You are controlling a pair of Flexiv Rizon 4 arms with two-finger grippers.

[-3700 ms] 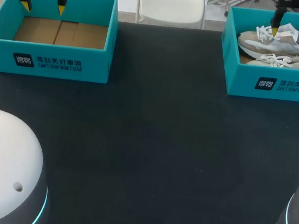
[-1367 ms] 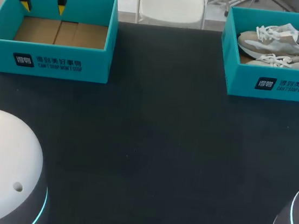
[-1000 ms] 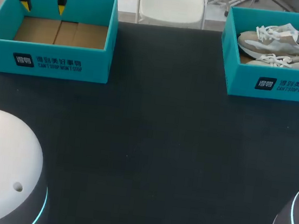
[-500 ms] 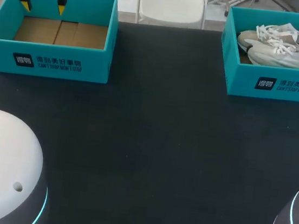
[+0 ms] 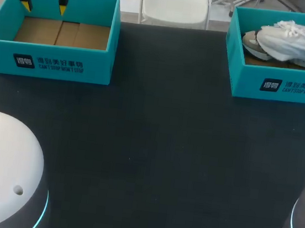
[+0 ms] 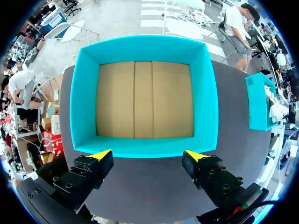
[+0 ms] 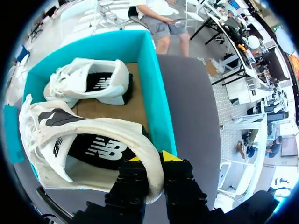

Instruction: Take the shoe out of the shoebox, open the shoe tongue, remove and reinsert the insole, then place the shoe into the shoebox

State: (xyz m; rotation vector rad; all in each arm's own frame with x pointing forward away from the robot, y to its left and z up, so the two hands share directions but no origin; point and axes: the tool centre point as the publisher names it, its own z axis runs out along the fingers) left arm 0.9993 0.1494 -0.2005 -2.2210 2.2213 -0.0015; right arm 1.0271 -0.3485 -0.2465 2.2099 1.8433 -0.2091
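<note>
over at the table's far left corner nothing has stirred: the left claw (image 5: 43,6) hangs where it was, fingers spread wide and holding nothing, above the far wall of the empty shoebox (image 5: 47,63), whose bare cardboard floor shows in the left wrist view.

the change is all at the far right corner. the right claw (image 7: 153,157), which stood open above the pair a few seconds ago, slid off toward the table's right edge and has since pinched the heel rim of the nearer shoe (image 5: 294,45), one finger inside the collar and one outside. that shoe has come up off the floor of the full shoebox (image 5: 281,85) and now rides tilted, its sole above the front wall, though it looks to me not yet clear of the box. so the first step, taking the shoe out, seems well begun but not finished.

the second shoe (image 5: 249,40) lies in the box just beside the lifted one. what stands in the way, i'd say, is the teal front wall under the toe and that neighbouring shoe; the dark table (image 5: 154,147) lies between the two boxes.
</note>
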